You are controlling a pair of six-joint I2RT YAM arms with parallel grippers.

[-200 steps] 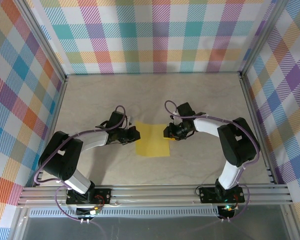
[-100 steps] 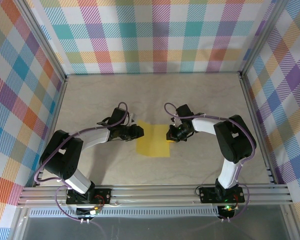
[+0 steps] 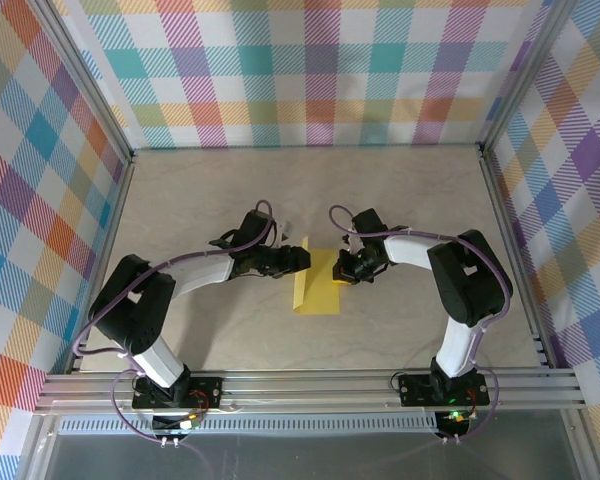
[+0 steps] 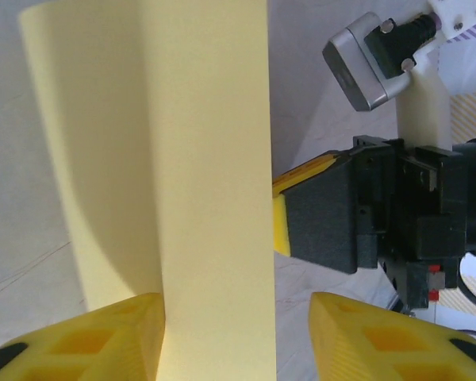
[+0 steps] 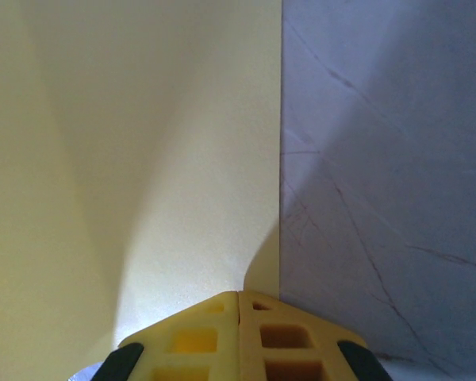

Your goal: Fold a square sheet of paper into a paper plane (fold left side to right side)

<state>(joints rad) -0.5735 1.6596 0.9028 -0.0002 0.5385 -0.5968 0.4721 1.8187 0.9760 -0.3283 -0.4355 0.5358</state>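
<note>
The left gripper (image 4: 236, 317) stands part open, its yellow fingers (image 4: 87, 337) on either side of the square sheet of paper (image 4: 190, 159) without clamping it. The sheet's left side curls up and over toward the right. The right gripper (image 5: 238, 325), closed tight, sits at the sheet's right edge, apparently pressing it onto the table (image 5: 381, 159) rather than pinching it. From above, the paper lies mid-table between both grippers.

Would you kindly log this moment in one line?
yellow paper: left side curled over | left gripper: open | right gripper: shut at right edge
</note>
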